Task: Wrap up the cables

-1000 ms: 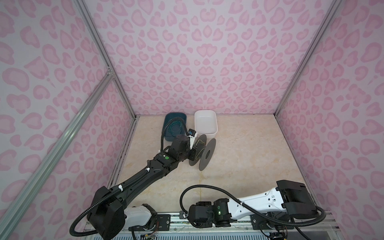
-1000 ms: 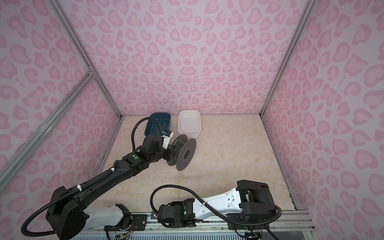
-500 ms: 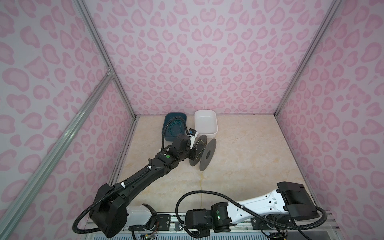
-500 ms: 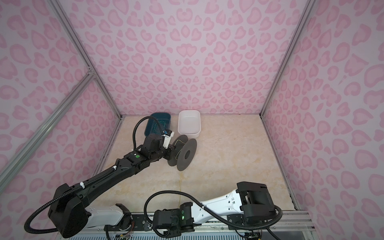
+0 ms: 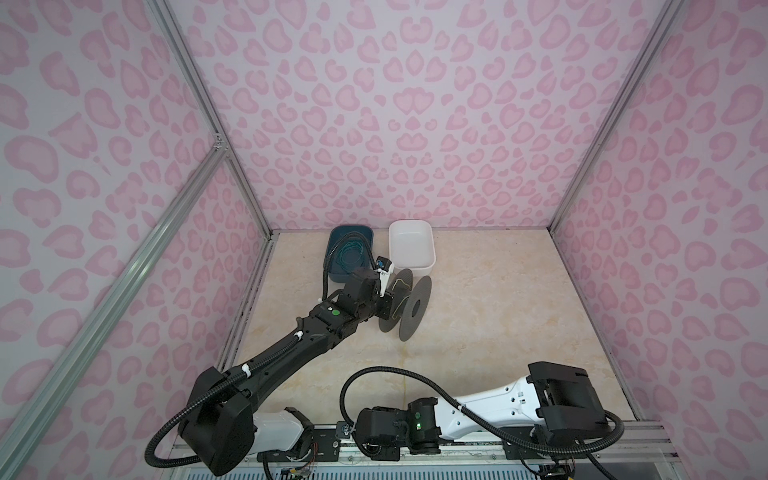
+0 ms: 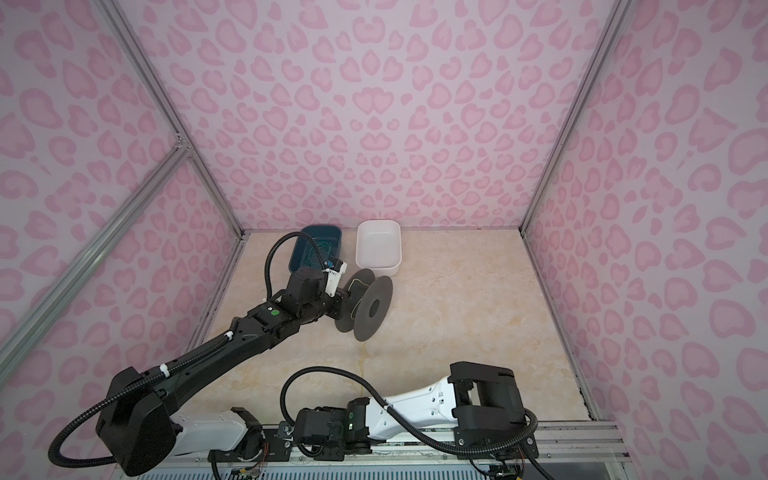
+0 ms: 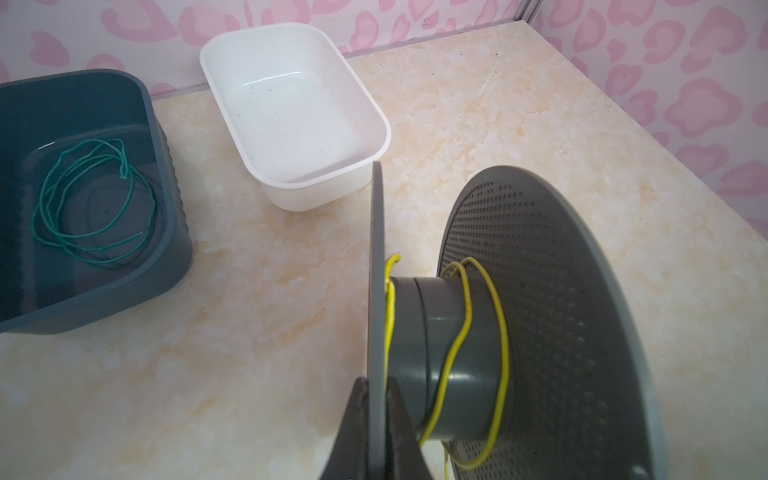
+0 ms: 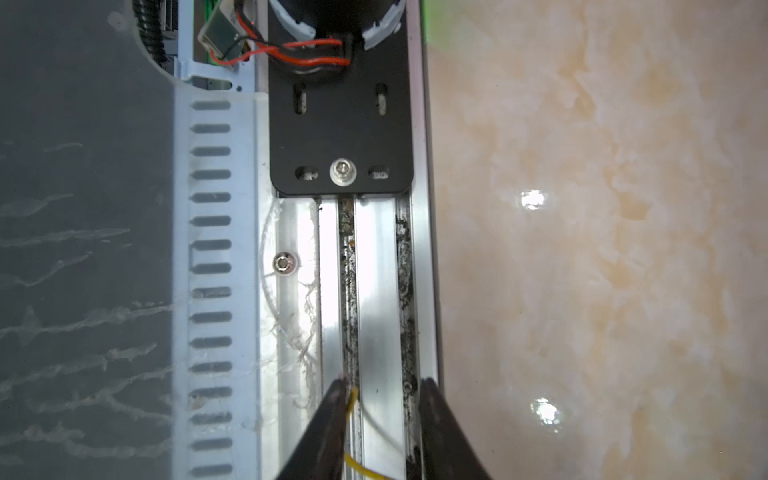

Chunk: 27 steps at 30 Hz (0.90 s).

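The right end effector is retreating over the rail, jaws narrowing yet apart around the yellow cable, likely drawing slack; the left end effector is pinching the spool by its flange.

We saw pink walls printed with darker pink hearts and blotches, silvery aluminium posts at the corners, and a glossy cream marbled counter catching two bright glints.
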Each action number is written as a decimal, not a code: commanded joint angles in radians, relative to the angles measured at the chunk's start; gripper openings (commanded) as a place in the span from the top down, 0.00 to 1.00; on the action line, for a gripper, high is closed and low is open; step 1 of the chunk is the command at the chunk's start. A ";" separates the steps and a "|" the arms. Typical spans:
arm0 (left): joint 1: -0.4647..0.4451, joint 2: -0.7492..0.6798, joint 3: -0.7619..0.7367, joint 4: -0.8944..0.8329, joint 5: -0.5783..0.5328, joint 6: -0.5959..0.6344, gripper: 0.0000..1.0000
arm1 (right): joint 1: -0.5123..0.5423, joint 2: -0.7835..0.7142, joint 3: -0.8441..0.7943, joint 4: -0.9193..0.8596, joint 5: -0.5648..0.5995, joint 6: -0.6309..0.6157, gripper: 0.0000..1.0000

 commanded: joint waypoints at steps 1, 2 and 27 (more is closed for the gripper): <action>0.002 -0.014 0.015 0.076 -0.001 -0.009 0.96 | -0.002 0.006 -0.015 0.019 -0.032 0.022 0.72; 0.002 -0.017 0.015 0.078 -0.001 -0.009 0.97 | -0.002 0.001 -0.022 0.018 -0.032 0.023 0.72; 0.002 0.015 0.049 0.072 -0.142 -0.056 0.97 | -0.106 -0.238 0.040 0.023 0.135 0.038 1.00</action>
